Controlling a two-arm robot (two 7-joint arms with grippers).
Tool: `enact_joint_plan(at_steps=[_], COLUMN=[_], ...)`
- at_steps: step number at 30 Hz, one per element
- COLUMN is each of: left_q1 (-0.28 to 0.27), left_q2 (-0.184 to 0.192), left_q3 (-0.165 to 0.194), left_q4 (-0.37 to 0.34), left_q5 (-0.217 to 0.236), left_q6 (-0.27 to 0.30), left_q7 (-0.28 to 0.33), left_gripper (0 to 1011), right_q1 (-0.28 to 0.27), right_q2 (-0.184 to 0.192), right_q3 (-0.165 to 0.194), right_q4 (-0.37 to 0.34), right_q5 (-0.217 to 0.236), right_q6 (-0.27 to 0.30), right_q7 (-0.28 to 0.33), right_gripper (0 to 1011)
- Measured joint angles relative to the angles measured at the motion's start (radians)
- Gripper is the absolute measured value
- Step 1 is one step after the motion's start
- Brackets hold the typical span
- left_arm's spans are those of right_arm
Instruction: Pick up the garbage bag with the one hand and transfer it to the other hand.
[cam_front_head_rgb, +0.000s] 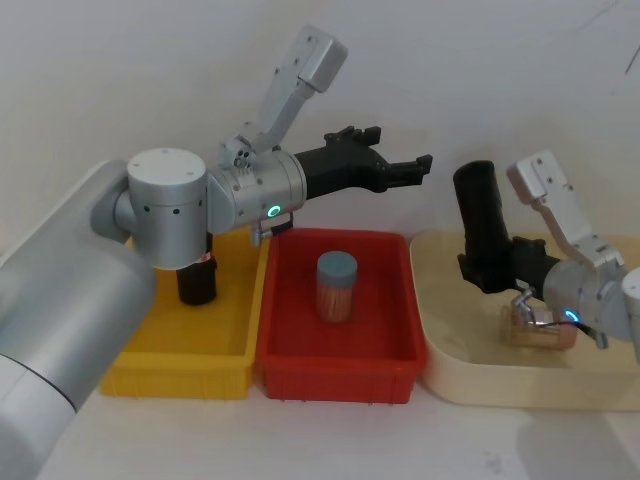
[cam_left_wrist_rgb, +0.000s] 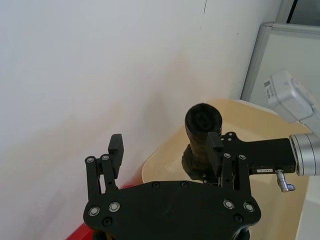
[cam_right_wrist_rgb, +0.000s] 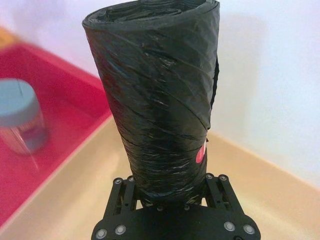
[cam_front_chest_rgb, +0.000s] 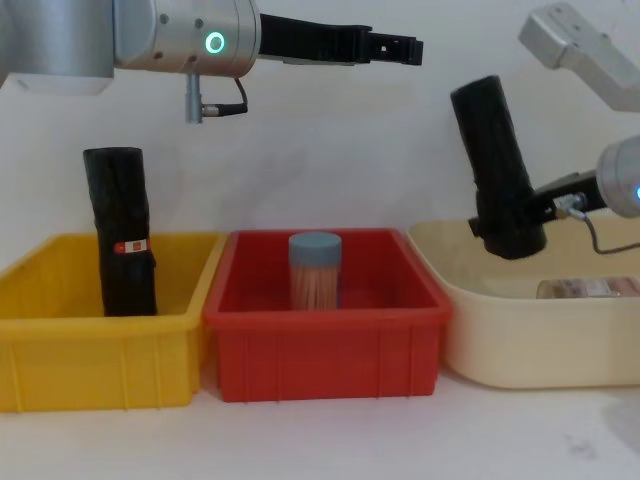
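The garbage bag (cam_front_head_rgb: 480, 215) (cam_front_chest_rgb: 495, 150) is a glossy black rolled cylinder, held nearly upright and leaning a little, above the cream tub. My right gripper (cam_front_head_rgb: 490, 265) (cam_right_wrist_rgb: 170, 187), on the blue-ringed arm, is opening around its lower end. In the right wrist view a small red mark shows low on the bag (cam_right_wrist_rgb: 155, 90). My left gripper (cam_front_head_rgb: 400, 148) (cam_front_chest_rgb: 400, 48), on the green-ringed arm, is open and hangs high over the red bin's back edge, pointing at the bag's top with a gap between them. In the left wrist view the bag (cam_left_wrist_rgb: 202, 130) stands beyond that open gripper (cam_left_wrist_rgb: 165, 147).
A yellow bin (cam_front_chest_rgb: 60, 330) on the left holds another black roll (cam_front_chest_rgb: 120, 230) with a red-and-white label. The red bin (cam_front_chest_rgb: 320, 340) holds a grey-lidded jar (cam_front_chest_rgb: 315, 270). A jar (cam_front_chest_rgb: 590, 288) lies in the cream tub (cam_front_chest_rgb: 530, 340). A wall stands close behind.
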Motion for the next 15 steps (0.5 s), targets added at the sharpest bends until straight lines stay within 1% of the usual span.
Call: enact_joint_plan(at_steps=[3,5,6,8,10,12,13,15], left_q1=[0.0,0.0,0.0,0.0,0.0,0.0,0.0,0.0], left_q2=[0.0,0.0,0.0,0.0,0.0,0.0,0.0,0.0], left_q3=[0.0,0.0,0.0,0.0,0.0,0.0,0.0,0.0], left_q4=[0.0,0.0,0.0,0.0,0.0,0.0,0.0,0.0], left_q5=[0.0,0.0,0.0,0.0,0.0,0.0,0.0,0.0], left_q6=[0.0,0.0,0.0,0.0,0.0,0.0,0.0,0.0], left_q7=[0.0,0.0,0.0,0.0,0.0,0.0,0.0,0.0], left_gripper=[1000,1001,1000,1001,1001,1001,1001,1000], right_q1=[0.001,0.001,0.001,0.001,0.001,0.001,0.002,0.002], right_q2=[0.011,0.015,0.019,0.023,0.027,0.029,0.032,0.034], right_q3=[-0.006,-0.008,-0.01,-0.012,-0.014,-0.015,-0.017,-0.018], right_q4=[0.003,0.004,0.005,0.006,0.007,0.008,0.008,0.009], right_q5=[-0.01,-0.013,-0.017,-0.02,-0.024,-0.027,-0.028,-0.03], right_q6=[0.018,0.024,0.03,0.036,0.042,0.046,0.05,0.053], right_q7=[0.005,0.008,0.009,0.011,0.013,0.014,0.016,0.016], right_gripper=[572,618,672,708,783,812,870,901])
